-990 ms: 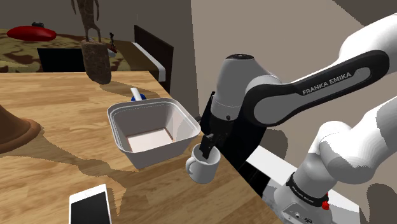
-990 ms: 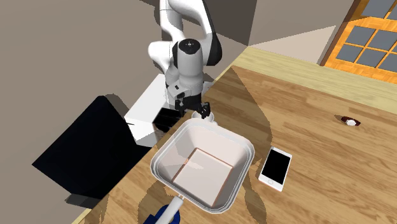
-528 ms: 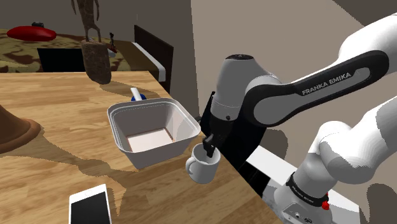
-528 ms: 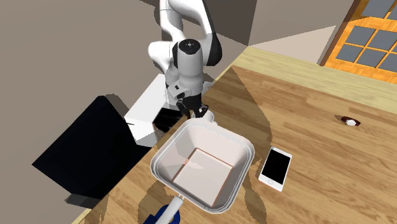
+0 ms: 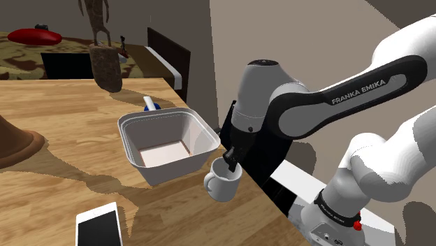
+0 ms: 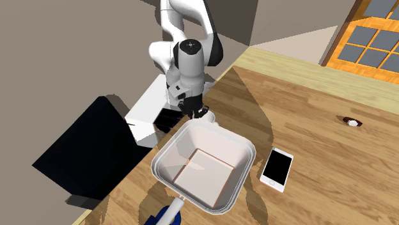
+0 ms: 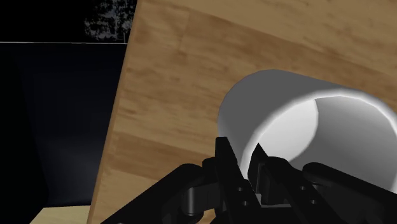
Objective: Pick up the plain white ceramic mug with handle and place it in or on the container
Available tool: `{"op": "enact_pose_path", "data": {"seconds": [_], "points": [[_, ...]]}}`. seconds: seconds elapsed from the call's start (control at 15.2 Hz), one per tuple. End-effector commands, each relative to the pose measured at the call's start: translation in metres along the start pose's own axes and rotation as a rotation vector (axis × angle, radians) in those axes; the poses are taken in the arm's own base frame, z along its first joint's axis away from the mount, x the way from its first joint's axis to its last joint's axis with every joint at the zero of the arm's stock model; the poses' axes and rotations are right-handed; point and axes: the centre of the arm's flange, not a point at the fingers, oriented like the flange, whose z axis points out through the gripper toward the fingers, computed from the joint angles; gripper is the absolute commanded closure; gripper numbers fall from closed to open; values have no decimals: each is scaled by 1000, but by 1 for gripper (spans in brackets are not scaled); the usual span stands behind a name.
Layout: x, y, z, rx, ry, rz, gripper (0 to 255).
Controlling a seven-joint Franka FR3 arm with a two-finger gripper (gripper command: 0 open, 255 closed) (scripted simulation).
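Note:
A plain white mug (image 5: pixel 222 184) stands upright on the wooden table near its edge, handle toward the shoulder view's left. It is just beside the white square container (image 5: pixel 204 138). My black gripper (image 5: pixel 230 166) reaches down from above and is shut on the mug's wall, one finger inside and one outside. In the wrist view the fingers (image 7: pixel 224 156) pinch the mug (image 7: pixel 273 108) at its rim, my gripper (image 7: pixel 245 160) clasping it. From the second exterior view the mug (image 6: pixel 208 117) peeks out under the gripper (image 6: pixel 195 111), next to the container (image 6: pixel 246 151).
A white phone (image 5: pixel 98 223) lies on the table by the container, also seen as the phone (image 6: pixel 277 168). A blue and white object (image 5: pixel 149 104) lies behind the container. A brown vase (image 5: pixel 106 66) and a brown lump (image 5: pixel 14 143) stand farther off. The table edge (image 7: pixel 118 121) runs close to the mug.
The fingers have closed from wide apart onto the mug's wall. The arm, the mug and the container have stayed where they were.

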Motion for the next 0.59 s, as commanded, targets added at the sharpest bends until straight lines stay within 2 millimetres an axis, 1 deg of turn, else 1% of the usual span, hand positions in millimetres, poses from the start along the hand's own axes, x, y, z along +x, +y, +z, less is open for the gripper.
{"op": "enact_pose_path", "data": {"seconds": [0.0, 0.53], "points": [[0, 0, -5, 0, 0, 0, 255], [-1, 0, -47, 0, 0, 0, 255]]}}
